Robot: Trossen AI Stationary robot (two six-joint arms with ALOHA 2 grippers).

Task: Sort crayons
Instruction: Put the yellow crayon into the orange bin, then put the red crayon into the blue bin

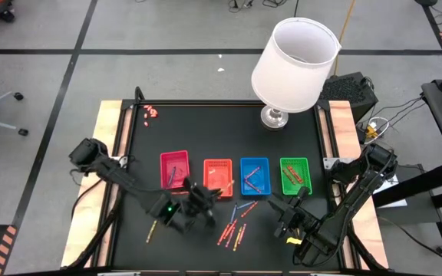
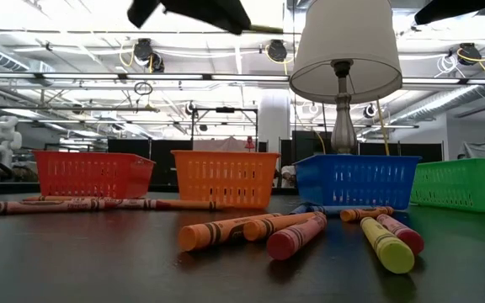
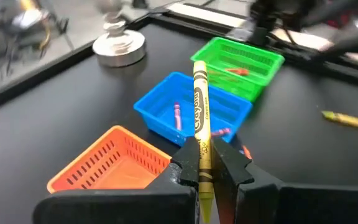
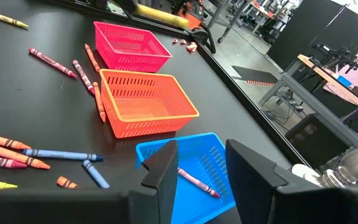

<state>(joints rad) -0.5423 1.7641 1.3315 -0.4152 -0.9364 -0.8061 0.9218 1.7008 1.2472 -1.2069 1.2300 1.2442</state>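
Four small trays stand in a row: pink (image 1: 174, 169), orange (image 1: 218, 176), blue (image 1: 255, 175) and green (image 1: 295, 174). Loose crayons (image 1: 235, 224) lie on the black table near its front edge; some crayons lie in the blue and green trays. My left gripper (image 3: 207, 165) hangs above the table just in front of the orange tray, shut on a yellow crayon (image 3: 200, 112). My right gripper (image 4: 202, 155) hangs in front of the blue tray, open, with nothing between its fingers. My left gripper pinches the yellow crayon between its two fingers near the crayon's pointed tip. The crayon lies along the fingers and sticks out well past their tips, toward the blue tray. It is lifted clear of the table.
A lamp with a white shade (image 1: 294, 65) stands on its metal foot (image 1: 275, 116) at the table's far edge. Tiny pink bits (image 1: 152, 113) lie at the far left corner. Single yellow crayons lie at the near left (image 1: 150, 230) and near the right arm (image 1: 294, 240).
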